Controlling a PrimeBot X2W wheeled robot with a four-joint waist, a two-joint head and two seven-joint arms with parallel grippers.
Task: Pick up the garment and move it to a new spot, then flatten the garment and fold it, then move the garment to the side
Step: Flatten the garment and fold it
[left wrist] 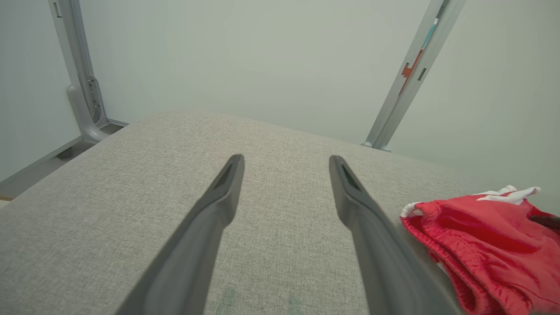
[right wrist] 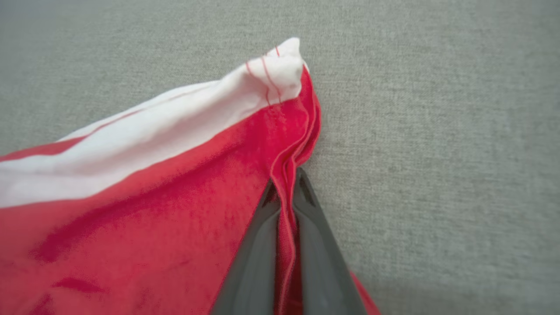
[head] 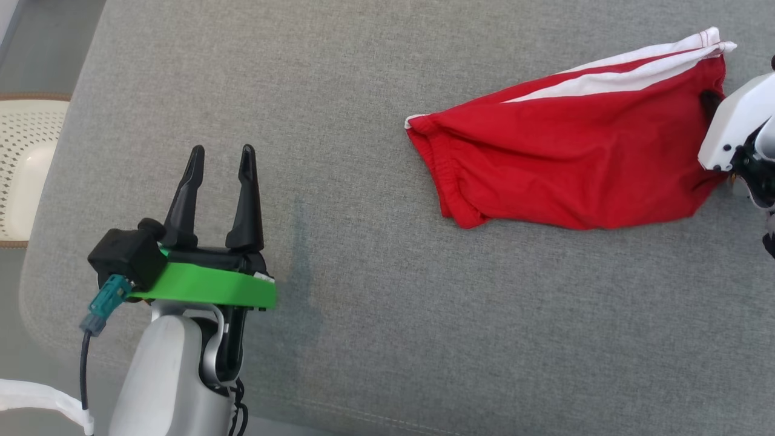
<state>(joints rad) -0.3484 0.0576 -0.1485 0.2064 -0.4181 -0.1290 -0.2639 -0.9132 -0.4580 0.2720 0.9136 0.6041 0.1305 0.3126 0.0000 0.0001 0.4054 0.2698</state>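
Closest to the head camera, at the lower left, the left gripper (head: 221, 151) rises from its pale forearm on a green bracket. Its two dark fingers stand apart with nothing between them, above bare grey fabric. Its own wrist view shows that left gripper (left wrist: 286, 162) with the same wide gap.

At the far left edge, off the cushion, lies one white perforated basket-like container (head: 24, 169). It is cut off by the frame, and what it holds cannot be told.

One broad grey upholstered surface (head: 363, 339) spans the middle. Behind it in the left wrist view stand two metal posts, one left (left wrist: 81, 74) and one right (left wrist: 411, 74).

To the right lies the single garment (head: 569, 163), red shorts with two white bands. It is bunched lengthwise on the cushion, well apart from the left gripper, with its elastic waistband end (left wrist: 420, 218) pointing left.

At the far right, the right gripper (head: 709, 102) meets the garment's right-hand edge. In its wrist view the right gripper (right wrist: 286, 179) has both fingers pressed together on a pleated red fold of the garment (right wrist: 131, 210), just below its one white corner.
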